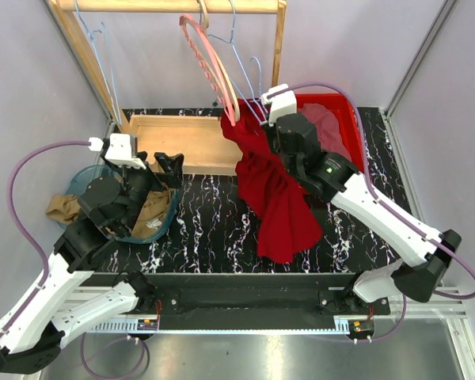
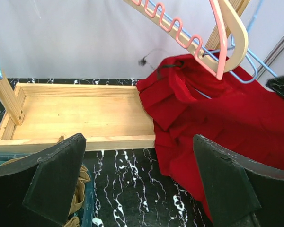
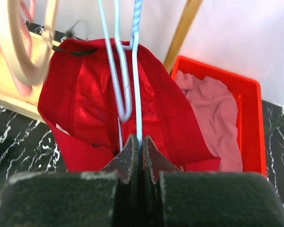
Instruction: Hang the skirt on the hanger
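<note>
The red skirt [image 1: 277, 198] hangs from the foot of a light-blue wire hanger [image 1: 236, 49] and drapes down onto the black marble table. My right gripper [image 1: 263, 119] is at the skirt's top edge. In the right wrist view the jaws [image 3: 139, 142] are shut on the hanger wire [image 3: 136, 71], with the skirt [image 3: 85, 109] spread behind it. My left gripper [image 1: 160, 170] is open and empty, high over the table left of the skirt [image 2: 217, 118]. Its fingers [image 2: 52, 179] stand wide apart.
A pink-and-cream hanger [image 1: 210, 59] hangs on the wooden rail [image 1: 174, 6] beside the blue one. The rack's wooden base tray [image 1: 182, 138] lies behind. A red bin [image 1: 356, 119] holds pink cloth. A teal basket [image 1: 83, 178] holds tan clothes.
</note>
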Robot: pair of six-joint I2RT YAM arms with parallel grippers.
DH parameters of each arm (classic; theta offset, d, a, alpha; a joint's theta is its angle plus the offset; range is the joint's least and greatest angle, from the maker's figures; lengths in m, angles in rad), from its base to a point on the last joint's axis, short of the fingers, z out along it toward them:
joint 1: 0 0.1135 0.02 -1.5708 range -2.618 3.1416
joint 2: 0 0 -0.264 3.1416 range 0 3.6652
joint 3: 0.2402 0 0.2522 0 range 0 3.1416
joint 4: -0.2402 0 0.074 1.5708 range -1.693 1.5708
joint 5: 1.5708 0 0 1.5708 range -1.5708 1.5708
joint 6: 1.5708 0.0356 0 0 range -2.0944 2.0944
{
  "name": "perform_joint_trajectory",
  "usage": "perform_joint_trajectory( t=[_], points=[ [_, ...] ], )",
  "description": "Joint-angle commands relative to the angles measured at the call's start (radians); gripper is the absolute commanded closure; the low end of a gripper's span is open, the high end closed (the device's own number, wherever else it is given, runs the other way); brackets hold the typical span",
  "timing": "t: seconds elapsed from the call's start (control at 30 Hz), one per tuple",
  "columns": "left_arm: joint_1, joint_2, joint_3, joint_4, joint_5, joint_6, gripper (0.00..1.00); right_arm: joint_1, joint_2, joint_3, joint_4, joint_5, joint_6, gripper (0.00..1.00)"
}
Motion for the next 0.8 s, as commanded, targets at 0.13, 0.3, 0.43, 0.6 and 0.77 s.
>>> perform_joint_trajectory(
  t=[0.13,0.3,0.43,0.6,0.77],
  points=[
    [-0.001,-0.012,0.016,0.031,-0.012,0.006,0.01,-0.008,-0.089,-0.087,0.137,0.145,-0.041,1.00],
    [-0.001,0.005,0.036,0.041,0.092,0.018,0.01,-0.020,-0.102,-0.144,0.168,0.194,-0.052,1.00],
    [-0.001,0.077,0.085,0.101,0.161,0.019,0.01,-0.022,-0.188,-0.194,0.170,0.060,0.017,1.00],
    [-0.001,0.234,0.200,0.169,0.197,0.006,0.01,-0.022,-0.230,-0.222,0.141,-0.053,0.077,1.00],
    [-0.001,0.342,0.289,0.264,0.292,-0.008,0.01,-0.025,-0.208,-0.204,0.157,0.088,0.055,1.00]
  ],
)
